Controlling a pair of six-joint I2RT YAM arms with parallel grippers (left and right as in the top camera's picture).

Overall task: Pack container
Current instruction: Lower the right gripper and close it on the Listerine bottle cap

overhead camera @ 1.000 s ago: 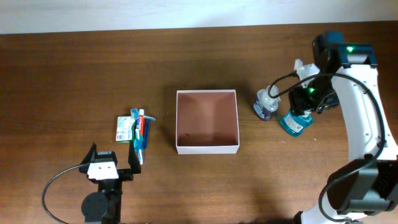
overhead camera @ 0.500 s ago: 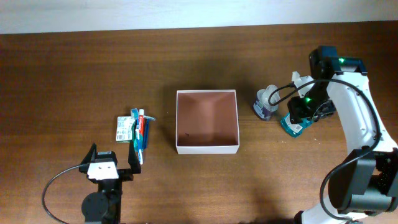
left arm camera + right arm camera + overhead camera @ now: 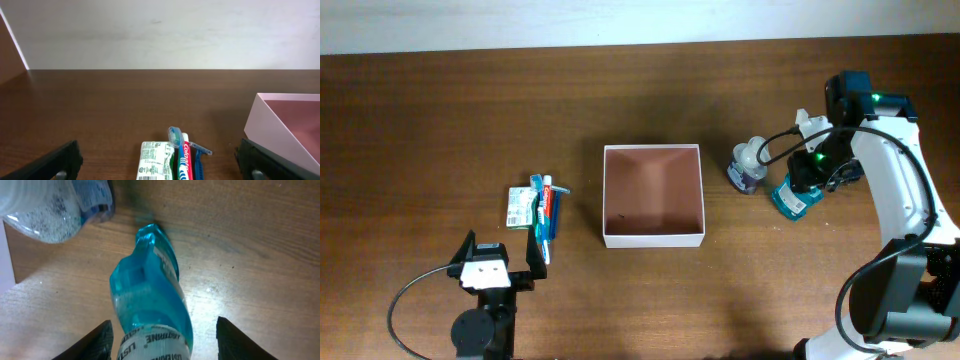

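Note:
The container (image 3: 654, 240), a square shallow white-walled box with a reddish-brown inside, stands mid-table; its wall also shows in the left wrist view (image 3: 272, 125). A teal mouthwash bottle (image 3: 790, 200) lies to its right. My right gripper (image 3: 810, 172) is open above it, its fingers astride the bottle (image 3: 150, 290) with gaps on both sides. A dark blue bottle (image 3: 747, 170) with a white cap stands between the teal bottle and the container. My left gripper (image 3: 500, 262) is open and empty near the front left.
A green-and-white packet (image 3: 522, 208), a toothpaste tube (image 3: 548, 212), a toothbrush and a blue razor lie left of the container, just ahead of my left gripper (image 3: 159, 164). A pale wall runs along the table's far edge.
My right gripper has moved down and slightly left over the teal bottle, then shifted back a little. The bottles, the container and the left arm have not moved.

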